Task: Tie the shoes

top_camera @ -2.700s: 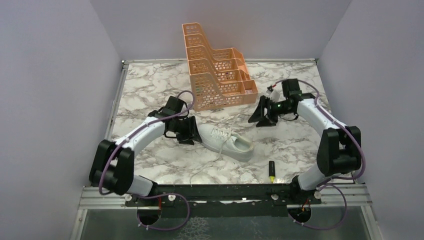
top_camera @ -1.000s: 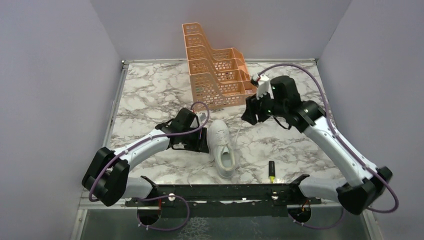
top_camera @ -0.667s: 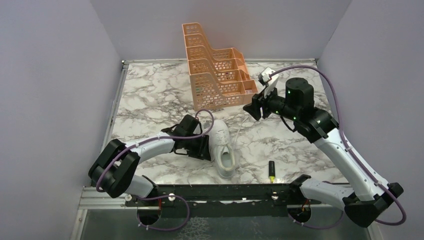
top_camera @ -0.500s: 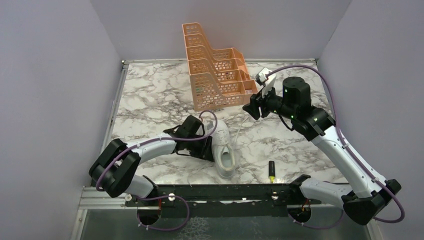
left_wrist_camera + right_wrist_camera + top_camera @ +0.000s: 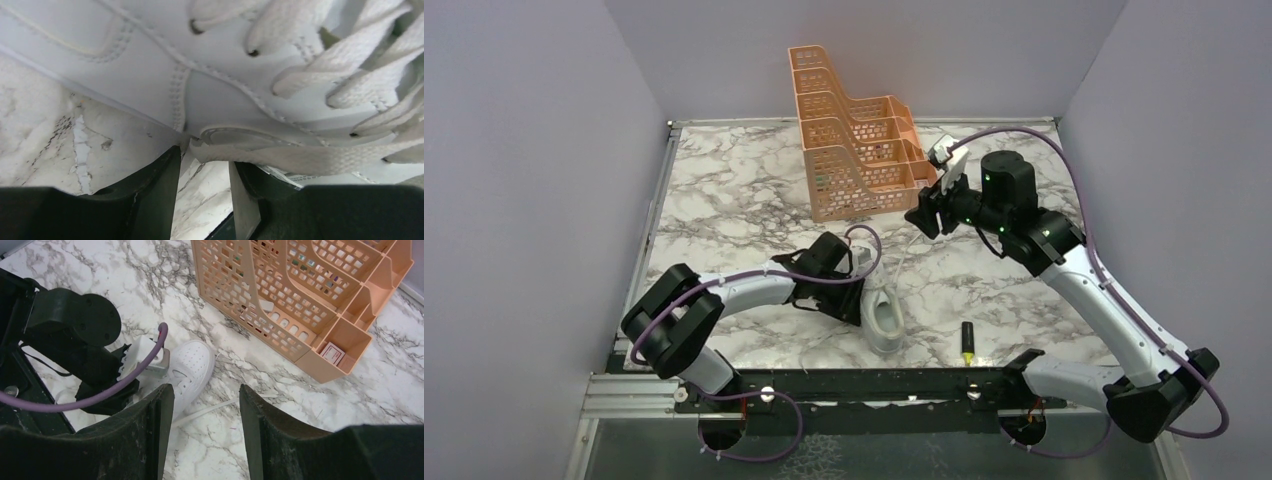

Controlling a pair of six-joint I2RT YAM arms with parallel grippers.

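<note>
The white shoe lies on the marble table, heel toward the near edge, with one loose lace trailing off its far side. My left gripper is low against the shoe's left side. In the left wrist view the shoe's side fills the frame, and a lace strand crosses just above my open left gripper; bare marble shows between its jaws. My right gripper hangs open above the table, past the toe. The right wrist view looks between its fingers at the toe and the lace.
An orange tiered rack stands at the back of the table, close to the right gripper, and also shows in the right wrist view. A black and yellow marker lies near the front edge, right of the shoe.
The left gripper has slid right along the shoe, and its jaws have narrowed. The right gripper has moved higher and turned, staying raised and open.
</note>
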